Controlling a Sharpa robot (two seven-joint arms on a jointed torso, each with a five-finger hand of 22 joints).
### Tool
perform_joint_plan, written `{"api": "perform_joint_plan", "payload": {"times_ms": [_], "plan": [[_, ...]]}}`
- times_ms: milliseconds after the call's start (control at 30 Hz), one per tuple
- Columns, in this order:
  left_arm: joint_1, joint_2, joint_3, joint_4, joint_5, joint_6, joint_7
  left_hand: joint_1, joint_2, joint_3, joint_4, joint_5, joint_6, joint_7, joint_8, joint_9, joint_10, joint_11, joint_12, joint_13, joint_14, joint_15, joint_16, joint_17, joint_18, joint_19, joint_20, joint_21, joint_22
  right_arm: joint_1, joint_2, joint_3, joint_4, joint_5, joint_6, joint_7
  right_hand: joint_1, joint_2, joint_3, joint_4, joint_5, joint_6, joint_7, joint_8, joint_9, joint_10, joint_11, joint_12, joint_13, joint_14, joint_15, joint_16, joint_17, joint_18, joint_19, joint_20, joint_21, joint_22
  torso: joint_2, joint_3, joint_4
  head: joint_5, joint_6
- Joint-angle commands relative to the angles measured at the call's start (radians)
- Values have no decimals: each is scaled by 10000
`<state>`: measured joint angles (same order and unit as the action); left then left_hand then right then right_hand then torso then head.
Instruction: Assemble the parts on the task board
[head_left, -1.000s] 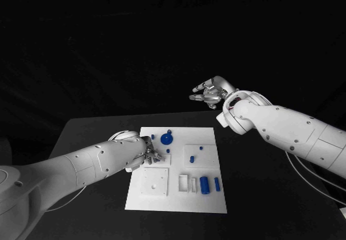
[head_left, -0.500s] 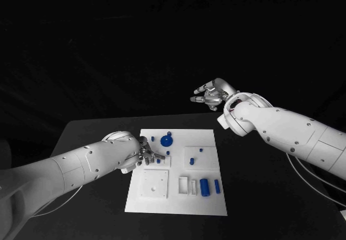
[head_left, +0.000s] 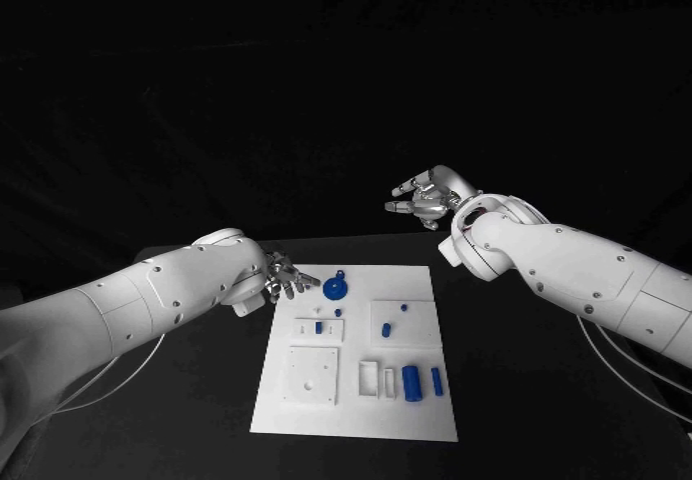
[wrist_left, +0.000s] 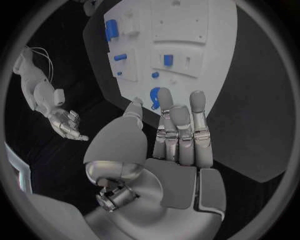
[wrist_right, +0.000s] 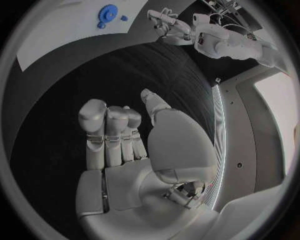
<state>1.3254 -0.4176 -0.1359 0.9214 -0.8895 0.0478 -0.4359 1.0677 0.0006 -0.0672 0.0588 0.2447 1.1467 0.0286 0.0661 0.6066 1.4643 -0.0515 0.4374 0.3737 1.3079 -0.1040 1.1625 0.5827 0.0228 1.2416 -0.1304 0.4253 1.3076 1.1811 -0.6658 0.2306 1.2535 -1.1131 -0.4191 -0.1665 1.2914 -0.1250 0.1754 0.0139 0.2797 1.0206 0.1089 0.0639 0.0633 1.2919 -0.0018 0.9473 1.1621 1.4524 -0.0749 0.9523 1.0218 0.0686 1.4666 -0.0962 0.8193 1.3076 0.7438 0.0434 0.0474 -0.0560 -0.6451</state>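
Left hand (head_left: 283, 283) hangs just off the task board (head_left: 358, 420)'s far left corner, fingers loosely spread, holding nothing. Right hand (head_left: 428, 196) is up beyond the board's far right corner, also spread and empty. Looks like it's between picks. Next it probably needs to reach for the round blue part (head_left: 335, 291) near that far left corner, its stub pointing away toward the far edge.

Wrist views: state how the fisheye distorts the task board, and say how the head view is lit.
Left wrist view: the task board has bowed edges. Right wrist view: its edge curves near the circle's rim. Head view: the board is bright against a dark table and black background.
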Motion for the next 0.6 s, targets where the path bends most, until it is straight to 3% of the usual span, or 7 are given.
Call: {"api": "perform_joint_plan", "payload": {"times_ms": [33,167,267,367,500,567,600], "plan": [[102,113,9,-495,596,695,561,71,174,-159,-228,67,-498,153,106,-645,-78,102,-10,97,-129,54,126,-151,-2,-29,107,-70,171,-4,1,5,33,-88,161,44,-62,68,-85,26,43,-59,36,-16,0,-36,8,-38,-4,-30,32,-50,-15,95,236,69,-29,1067,34,27,-37,39,79],[184,276,22,-1172,654,757,845,121,333,-314,-305,66,-903,310,299,-2228,-109,173,4,187,-198,105,314,-404,57,-25,170,-104,181,-5,-26,5,105,-88,185,43,-38,78,-108,62,59,-62,37,-17,0,-28,8,-27,-1,-27,30,-45,-9,95,240,68,-26,1069,100,49,-73,71,150],[207,470,28,-1675,645,755,1039,92,324,-356,-251,-94,-1129,386,506,-3106,-106,209,6,220,-219,117,412,-534,85,-16,199,-103,183,-4,-55,5,174,-88,192,39,-44,70,-119,72,69,-64,36,-16,1,-31,7,-32,-5,-27,32,-46,-9,96,236,69,-40,1066,139,57,-84,60,174],[217,699,25,-2164,565,821,1198,126,307,-336,-213,-149,-1265,397,840,-3666,-96,202,14,246,-235,129,490,-666,93,-10,205,-96,176,-4,-82,5,281,-98,188,29,-44,70,-119,72,69,-64,36,-16,1,-31,7,-32,-5,-27,32,-46,-9,96,236,69,-40,1066,201,80,-114,86,224],[207,989,-6,-2778,328,942,1354,156,347,-325,-231,-68,-1282,399,973,-3832,-100,203,14,252,-243,126,525,-716,96,-7,201,-89,185,-2,-114,6,447,-119,183,18,-44,70,-119,72,69,-64,36,-16,1,-31,7,-32,-5,-27,32,-46,-9,96,236,69,-40,1066,324,126,-192,121,305],[186,1105,-22,-3060,177,952,1387,195,403,-310,-274,195,-1235,384,1023,-3848,-104,194,8,250,-246,121,531,-727,95,-7,197,-85,185,1,-131,7,520,-129,182,11,-36,65,-136,89,75,-58,34,-16,1,-25,6,-30,-6,-23,31,-36,0,95,240,68,-24,1069,377,156,-234,138,340],[175,1147,-30,-3167,122,954,1398,217,414,-307,-304,554,-1184,366,1066,-3836,-102,182,4,247,-243,113,535,-730,92,-6,190,-85,184,3,-141,7,546,-132,182,8,-36,65,-136,89,75,-58,34,-16,1,-25,6,-30,-6,-23,31,-36,0,95,240,68,-24,1069,388,156,-239,140,346]]}}
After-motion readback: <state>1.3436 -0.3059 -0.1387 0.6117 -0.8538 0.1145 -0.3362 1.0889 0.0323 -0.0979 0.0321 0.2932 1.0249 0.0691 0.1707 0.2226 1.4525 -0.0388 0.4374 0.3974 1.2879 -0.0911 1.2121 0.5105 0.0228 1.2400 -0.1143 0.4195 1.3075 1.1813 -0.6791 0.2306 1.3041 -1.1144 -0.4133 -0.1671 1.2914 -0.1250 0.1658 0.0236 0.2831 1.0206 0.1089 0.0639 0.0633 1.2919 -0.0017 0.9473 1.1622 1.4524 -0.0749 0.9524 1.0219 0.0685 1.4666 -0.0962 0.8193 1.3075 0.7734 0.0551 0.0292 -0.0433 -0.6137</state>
